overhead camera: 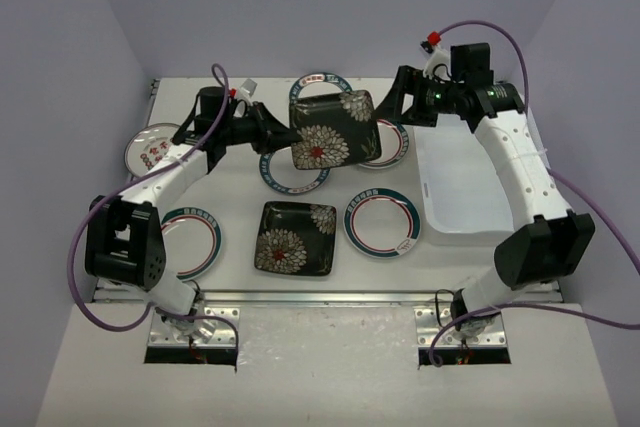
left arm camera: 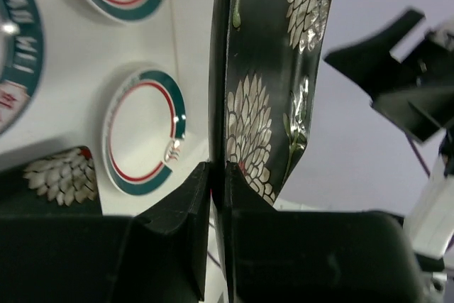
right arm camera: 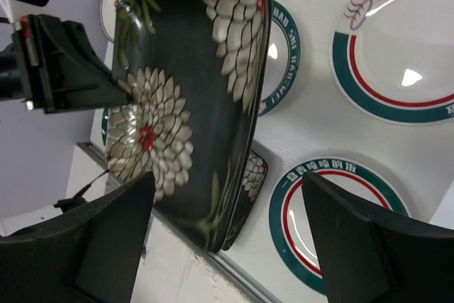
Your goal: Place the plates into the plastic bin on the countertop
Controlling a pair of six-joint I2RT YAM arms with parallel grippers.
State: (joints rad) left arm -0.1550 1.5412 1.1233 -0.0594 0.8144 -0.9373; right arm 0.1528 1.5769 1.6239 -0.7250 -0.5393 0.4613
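One square black floral plate [overhead camera: 330,129] hangs in the air just left of the plastic bin [overhead camera: 455,202], clear of the counter [overhead camera: 235,202] and tipped up toward its edge. The left jaws are pressed together on its rim, at the side farthest from the bin. In the left wrist view the plate [left arm camera: 262,104] rises edge-on straight out from that pinch. The right jaws stand spread wide between plate and bin, holding nothing, with the plate's [right arm camera: 184,104] bin-side edge just ahead of them.

The right arm is nearer the bin, so a pass from left to right looks the likely step. It turns on that free edge lining up with the gap between the right jaws. Whether they touch it I cannot tell.

Left of the bin, on the counter, lie a second black floral plate [overhead camera: 295,237] and several round teal-rimmed plates [overhead camera: 381,222]. One under the raised plate is largely hidden, and the right arm covers part of the bin.
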